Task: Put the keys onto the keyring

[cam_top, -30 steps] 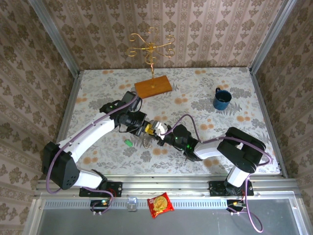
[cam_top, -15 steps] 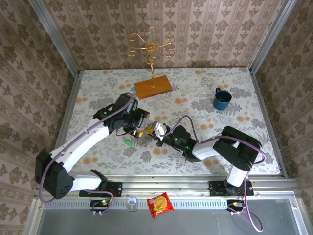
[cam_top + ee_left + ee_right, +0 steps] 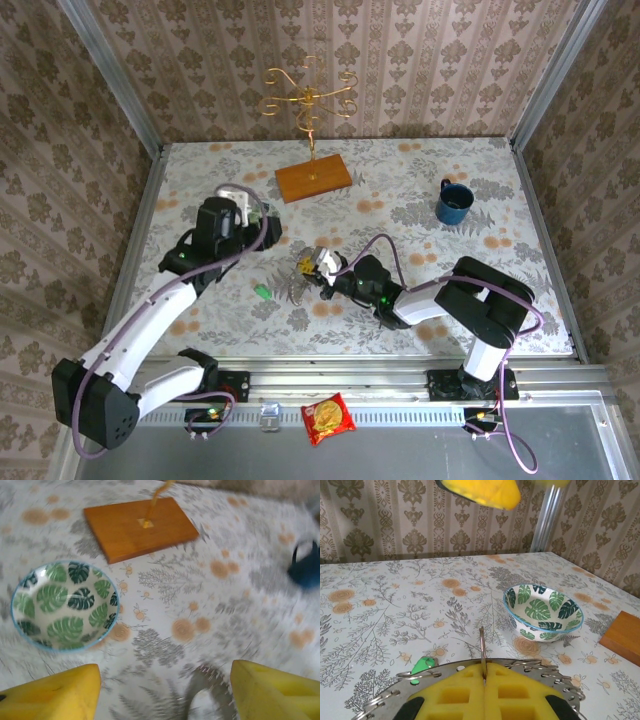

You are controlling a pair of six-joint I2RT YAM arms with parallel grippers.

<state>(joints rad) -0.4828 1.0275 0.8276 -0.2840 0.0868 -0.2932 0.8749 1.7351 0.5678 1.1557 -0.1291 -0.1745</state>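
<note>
The keyring (image 3: 555, 672), a flat grey ring with wire loops round its rim, sits just in front of my right gripper (image 3: 484, 667). The yellow pads are shut on a thin metal loop (image 3: 482, 645) of it that stands edge-on. In the top view the right gripper (image 3: 316, 266) holds the keyring (image 3: 298, 287) near the table's middle. A green-headed key (image 3: 422, 665) lies on the table by the ring's left rim, also seen from above (image 3: 261, 292). My left gripper (image 3: 162, 682) hangs open and empty, up and left of the ring (image 3: 212, 692), and appears from above (image 3: 250, 222).
A green-leaf bowl (image 3: 65, 605) sits left of the keyring, close to the left gripper. Behind it stands a wooden base (image 3: 313, 177) with a gold wire stand. A blue mug (image 3: 454, 202) is at the far right. A snack packet (image 3: 328, 418) lies off the table's near edge.
My left gripper has opened and drawn back to the left, away from the keyring and the right gripper. The right gripper stays shut on the ring in nearly the same place.
</note>
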